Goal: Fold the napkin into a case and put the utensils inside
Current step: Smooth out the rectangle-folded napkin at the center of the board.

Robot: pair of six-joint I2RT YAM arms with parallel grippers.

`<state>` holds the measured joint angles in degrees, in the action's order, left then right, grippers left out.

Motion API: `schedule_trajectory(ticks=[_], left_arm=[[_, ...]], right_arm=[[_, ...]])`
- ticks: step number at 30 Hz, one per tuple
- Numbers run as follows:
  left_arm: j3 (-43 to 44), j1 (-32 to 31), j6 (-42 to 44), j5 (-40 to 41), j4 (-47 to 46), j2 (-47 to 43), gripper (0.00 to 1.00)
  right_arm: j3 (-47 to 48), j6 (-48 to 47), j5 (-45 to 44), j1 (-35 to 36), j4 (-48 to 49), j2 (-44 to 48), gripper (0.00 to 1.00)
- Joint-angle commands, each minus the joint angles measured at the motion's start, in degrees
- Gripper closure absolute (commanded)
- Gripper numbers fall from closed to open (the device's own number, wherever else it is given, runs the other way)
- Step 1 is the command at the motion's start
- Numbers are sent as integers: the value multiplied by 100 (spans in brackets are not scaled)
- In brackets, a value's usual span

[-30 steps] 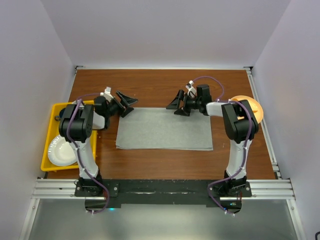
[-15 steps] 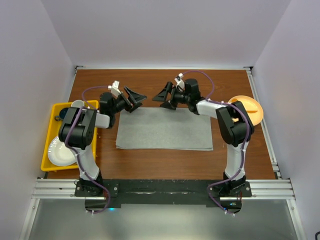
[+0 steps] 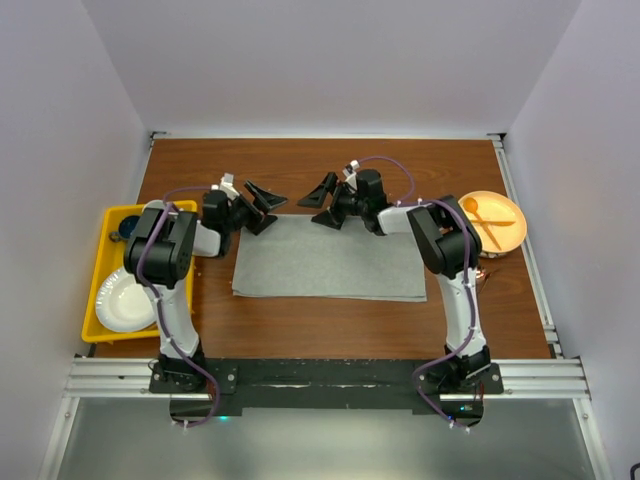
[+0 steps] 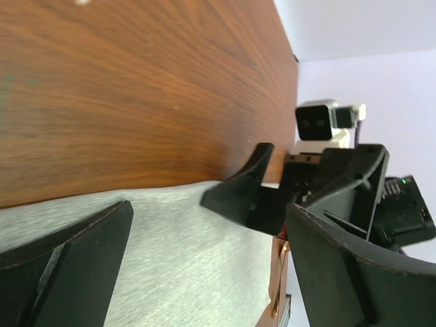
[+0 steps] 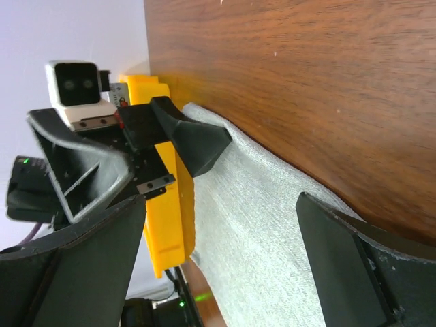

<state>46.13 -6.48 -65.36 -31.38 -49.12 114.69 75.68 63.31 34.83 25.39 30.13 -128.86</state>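
The first fold is done: the napkin (image 3: 330, 260) lies flat in the middle of the tabletop (image 3: 330, 165). The left pincer (image 3: 265, 205) and right pincer (image 3: 318, 205) hover over its far edge, both spread wide and empty (facing each other). Next, they likely need to lower, pinch that edge and draw it toward the near edge.

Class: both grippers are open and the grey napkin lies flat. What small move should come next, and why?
Probably lower both arms onto the far edge of the napkin and close on it, to start the next fold. The cloth lies flat and folded in half; the left gripper and right gripper stand open, facing each other at that edge, holding nothing.
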Motion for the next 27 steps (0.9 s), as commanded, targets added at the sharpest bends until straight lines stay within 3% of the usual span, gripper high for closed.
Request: schedule_trajectory(ticks=[1, 14, 27], left_arm=[[-34, 191, 208, 377, 394, 44, 0], [-87, 375, 445, 483, 667, 53, 0], [-78, 525, 569, 369, 650, 114, 0]], right_arm=[[-368, -301, -126, -305, -68, 141, 2], [-1029, -1865, 384, -1606, -1386, 809, 2], [-1178, -3263, 648, -2740, -2380, 898, 2]])
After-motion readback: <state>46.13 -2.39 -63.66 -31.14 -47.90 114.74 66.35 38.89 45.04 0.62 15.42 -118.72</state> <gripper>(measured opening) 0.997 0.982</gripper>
